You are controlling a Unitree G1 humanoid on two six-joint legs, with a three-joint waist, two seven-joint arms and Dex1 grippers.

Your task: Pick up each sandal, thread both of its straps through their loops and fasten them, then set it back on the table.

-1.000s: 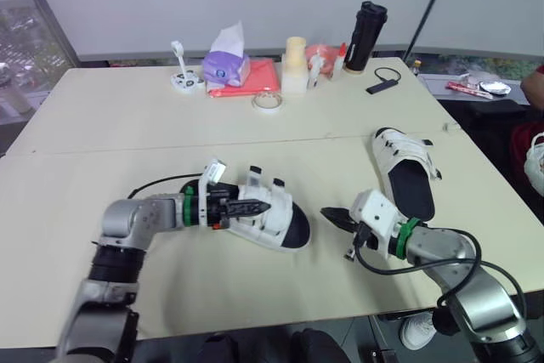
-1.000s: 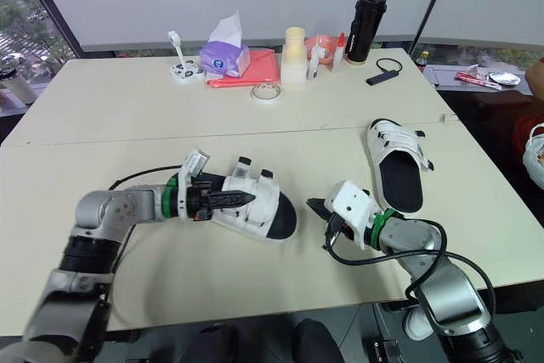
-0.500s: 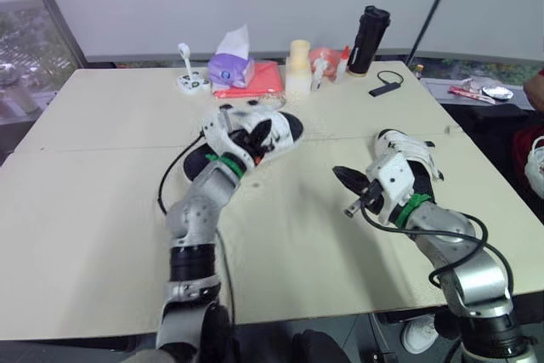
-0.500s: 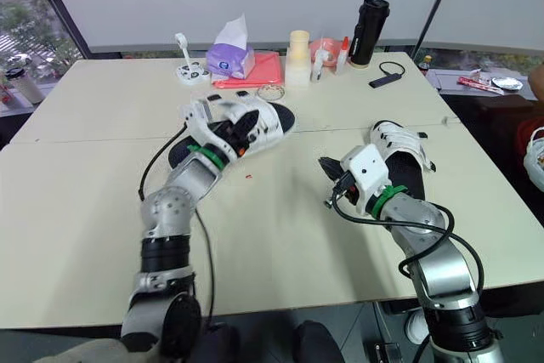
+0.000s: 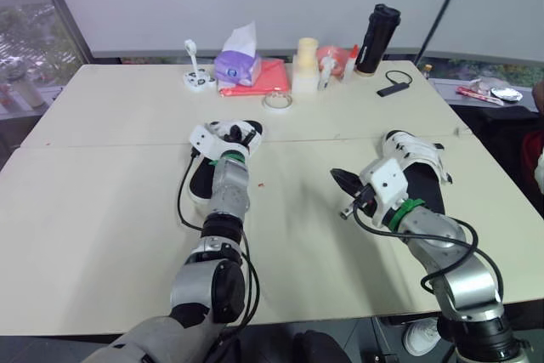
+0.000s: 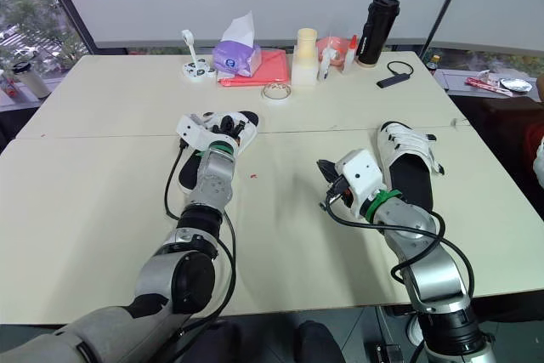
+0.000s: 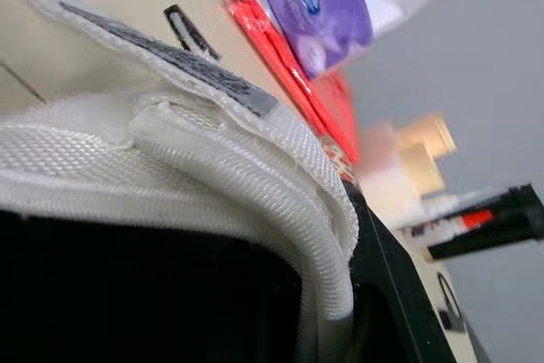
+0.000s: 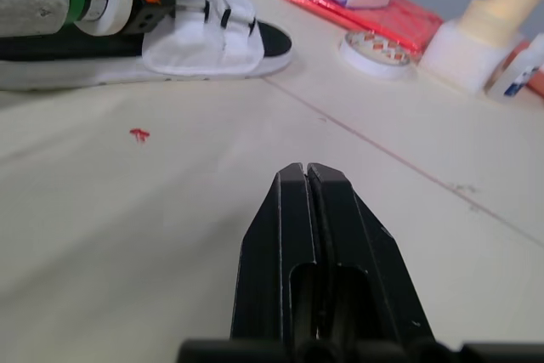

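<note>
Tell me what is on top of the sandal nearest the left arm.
The left gripper sits over the sandal, at its white straps. The wrist and forearm cover most of the upper, so whether the straps are threaded through their loops cannot be seen.

Bright, even daylight fills the head views, strongest at the pale window [image 5: 25, 36] on the robot's left. The cream matt surface [image 5: 102, 201] is lit evenly, with soft, faint shadows beside the arms. The dark window frame [image 5: 59, 10] leans outward near the picture's edge. In the left wrist view the white woven strap [image 7: 212, 167] is close and crisp, dark beneath, while the purple tissue pack [image 7: 323, 6] and red folder [image 7: 297, 74] blur. In the right wrist view the black fingers [image 8: 293, 235] are sharp and the stacked cream cups [image 8: 484, 27] soft.
</note>
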